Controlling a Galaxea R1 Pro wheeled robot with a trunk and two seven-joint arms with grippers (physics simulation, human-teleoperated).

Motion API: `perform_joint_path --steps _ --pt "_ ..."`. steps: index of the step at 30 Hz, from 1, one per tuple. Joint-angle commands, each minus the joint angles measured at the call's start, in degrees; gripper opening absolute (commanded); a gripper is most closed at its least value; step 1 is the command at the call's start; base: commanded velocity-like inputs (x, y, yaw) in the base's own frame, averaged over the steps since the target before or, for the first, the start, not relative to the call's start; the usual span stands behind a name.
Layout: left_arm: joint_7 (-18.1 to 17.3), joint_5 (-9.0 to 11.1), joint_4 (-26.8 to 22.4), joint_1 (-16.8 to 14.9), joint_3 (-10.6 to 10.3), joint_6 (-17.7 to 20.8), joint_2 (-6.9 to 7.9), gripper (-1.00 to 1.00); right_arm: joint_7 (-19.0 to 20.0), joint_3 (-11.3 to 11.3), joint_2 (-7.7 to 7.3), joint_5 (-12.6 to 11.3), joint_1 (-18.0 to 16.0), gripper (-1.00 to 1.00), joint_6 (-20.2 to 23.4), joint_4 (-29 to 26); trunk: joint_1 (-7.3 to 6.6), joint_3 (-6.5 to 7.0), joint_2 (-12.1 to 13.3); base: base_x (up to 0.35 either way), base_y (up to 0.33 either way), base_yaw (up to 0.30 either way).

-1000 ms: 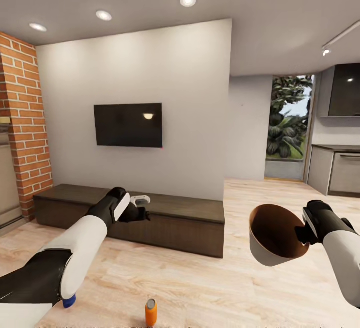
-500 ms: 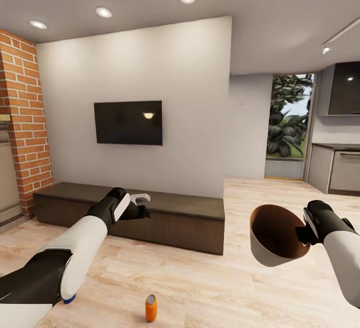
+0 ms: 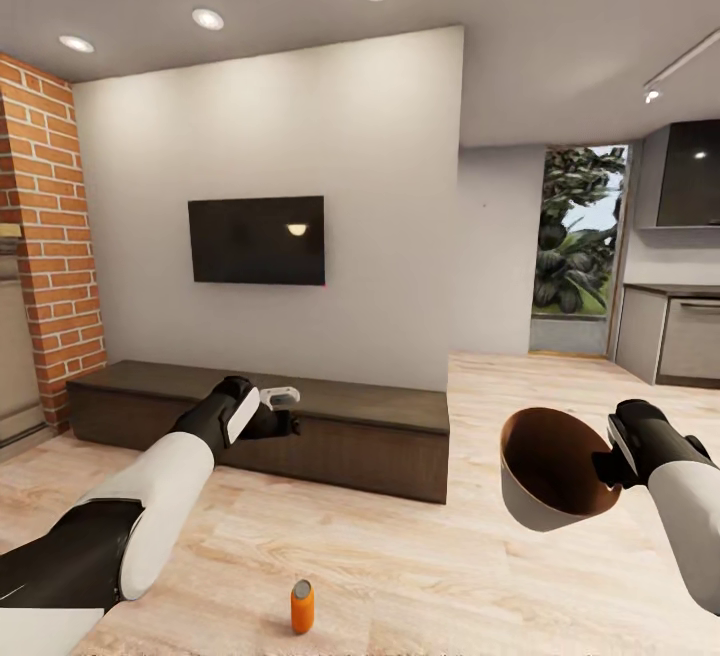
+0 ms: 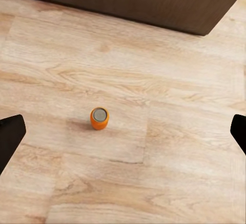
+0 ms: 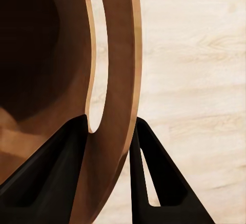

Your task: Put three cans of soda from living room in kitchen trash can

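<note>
One orange can of soda (image 3: 302, 606) with a silver top stands upright on the wood floor, low in the head view. In the left wrist view the same can (image 4: 99, 118) sits well below my left gripper (image 4: 124, 131), whose fingers are spread wide with nothing between them. That left gripper (image 3: 290, 412) hovers in front of the dark bench. My right gripper (image 3: 603, 467) is shut on the rim of the tash can (image 3: 550, 476), holding it up, tilted, with its brown inside showing. The right wrist view has both fingers (image 5: 56, 178) pinching the tash can's wall (image 5: 110, 96).
A long low dark-brown bench (image 3: 330, 436) runs along the wall under a TV (image 3: 257, 240). A red brick column (image 3: 50, 236) stands at the left. Grey kitchen cabinets (image 3: 680, 336) and a glass door (image 3: 578, 246) lie to the right, past open wood floor.
The whole picture has shifted a little, so the camera moved. A blue can that showed by my left forearm is now hidden. Both arms keep their pose.
</note>
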Motion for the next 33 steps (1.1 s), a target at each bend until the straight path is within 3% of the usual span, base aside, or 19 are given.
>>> perform_joint_path --steps 1,8,15,28,33 --pt "0.0 0.0 0.0 0.0 0.0 0.0 0.00 1.00 0.2 -0.1 -0.01 -0.9 -0.1 -1.00 0.1 -0.1 0.22 -0.17 -0.4 0.000 0.000 0.000" --pt "0.0 0.0 0.0 0.0 -0.1 -0.2 0.05 1.00 0.2 -0.1 -0.15 -0.9 -0.9 -1.00 0.4 -0.2 1.76 -1.43 -3.2 0.000 0.000 0.000" --pt "0.0 0.1 0.0 0.1 -0.1 -0.3 0.14 1.00 0.2 0.0 -1.80 -0.8 -2.5 -1.00 1.4 -0.2 3.30 -2.68 -6.0 0.000 0.000 0.000" --pt "0.0 0.1 -0.1 0.1 -0.1 -0.4 0.17 1.00 0.1 0.6 -2.55 -0.9 -6.6 -1.00 1.4 0.2 6.15 -5.02 -11.3 0.000 0.000 0.000" --pt "0.0 0.1 -0.1 0.1 -0.1 -1.0 0.18 1.00 -2.6 0.7 -2.51 -1.0 -7.9 -1.00 1.4 0.4 7.25 -5.92 -13.3 0.000 0.000 0.000"
